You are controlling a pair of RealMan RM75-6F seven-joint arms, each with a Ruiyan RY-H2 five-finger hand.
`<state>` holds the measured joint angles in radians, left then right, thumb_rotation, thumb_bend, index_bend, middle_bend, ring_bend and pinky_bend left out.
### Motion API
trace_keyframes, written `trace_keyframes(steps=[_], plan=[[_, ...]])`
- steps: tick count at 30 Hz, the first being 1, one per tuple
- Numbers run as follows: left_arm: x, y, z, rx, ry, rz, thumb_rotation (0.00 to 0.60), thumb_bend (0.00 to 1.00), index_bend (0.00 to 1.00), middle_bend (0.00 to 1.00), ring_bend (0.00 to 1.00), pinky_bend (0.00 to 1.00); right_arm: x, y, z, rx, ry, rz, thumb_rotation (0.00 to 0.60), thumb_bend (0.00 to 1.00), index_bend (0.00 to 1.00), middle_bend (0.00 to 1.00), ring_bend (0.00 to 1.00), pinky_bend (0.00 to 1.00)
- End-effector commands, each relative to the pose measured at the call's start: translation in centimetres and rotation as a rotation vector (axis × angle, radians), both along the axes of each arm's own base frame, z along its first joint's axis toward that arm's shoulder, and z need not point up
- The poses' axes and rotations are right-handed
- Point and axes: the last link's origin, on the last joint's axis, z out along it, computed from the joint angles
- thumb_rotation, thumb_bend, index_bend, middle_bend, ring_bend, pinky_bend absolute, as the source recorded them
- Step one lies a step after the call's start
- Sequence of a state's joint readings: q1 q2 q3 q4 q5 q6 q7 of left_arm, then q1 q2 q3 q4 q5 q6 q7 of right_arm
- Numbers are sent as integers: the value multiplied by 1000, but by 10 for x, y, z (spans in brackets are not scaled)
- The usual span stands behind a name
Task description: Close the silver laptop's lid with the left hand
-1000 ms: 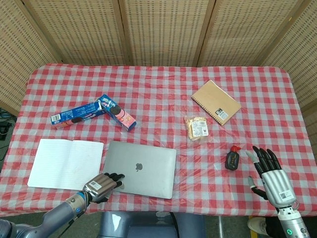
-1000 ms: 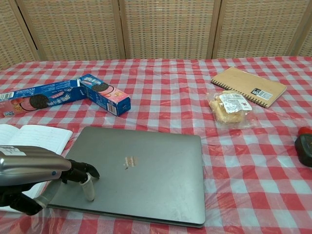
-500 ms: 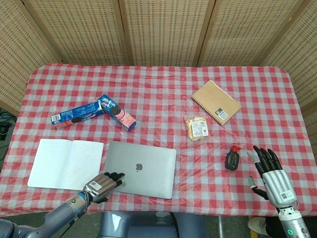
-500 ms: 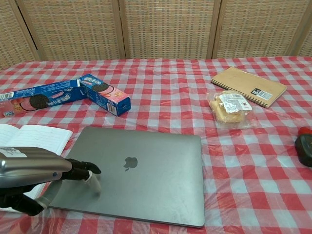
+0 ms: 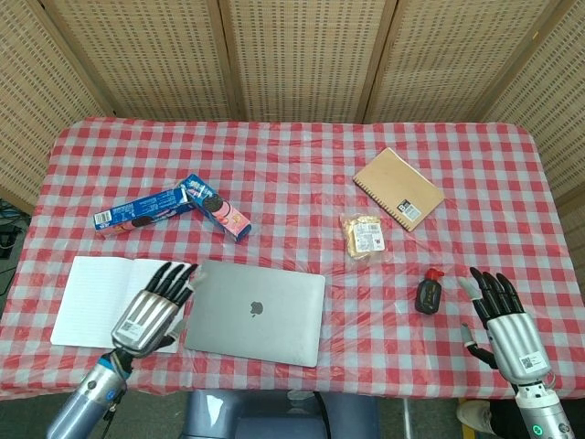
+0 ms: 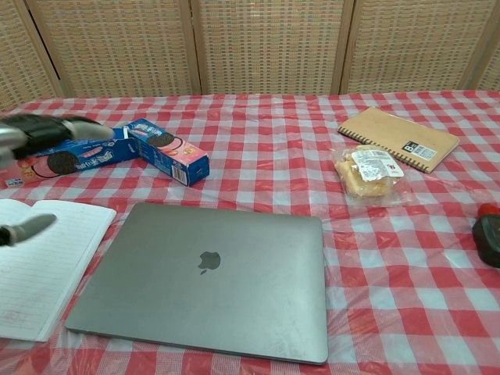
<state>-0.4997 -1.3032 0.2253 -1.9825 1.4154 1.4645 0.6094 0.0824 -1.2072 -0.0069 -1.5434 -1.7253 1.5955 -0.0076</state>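
Note:
The silver laptop (image 5: 257, 312) (image 6: 206, 278) lies flat on the checked cloth with its lid down and the logo facing up. My left hand (image 5: 152, 308) hovers open to the left of it, over the white notebook, fingers spread and touching nothing; the chest view shows only its blurred fingers (image 6: 47, 129) at the left edge. My right hand (image 5: 505, 321) is open near the table's front right corner, apart from everything.
An open white notebook (image 5: 101, 299) lies left of the laptop. Two cookie boxes (image 5: 174, 208) sit behind it. A wrapped snack (image 5: 364, 236), a brown spiral notebook (image 5: 398, 187) and a small dark bottle with a red cap (image 5: 428, 291) lie to the right.
My left hand lifted off the laptop's front left corner, moved up and left over the white notebook, and spread its fingers. The lid settled flat. The right hand stayed put.

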Motion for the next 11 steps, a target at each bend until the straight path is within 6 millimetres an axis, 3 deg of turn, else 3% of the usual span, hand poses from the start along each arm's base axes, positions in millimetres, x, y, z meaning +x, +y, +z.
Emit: trace_keyframes(steps=[1,11], plan=[[-26,-29,18,213,15,1,600,419,0,0,0,0,0,0,1,-4,-1,0,600,676,86,0,0,0],[-53,-57,32,278,38,57,600,411,0,0,0,0,1,3,1,-4,1,8,600,677,86,0,0,0]])
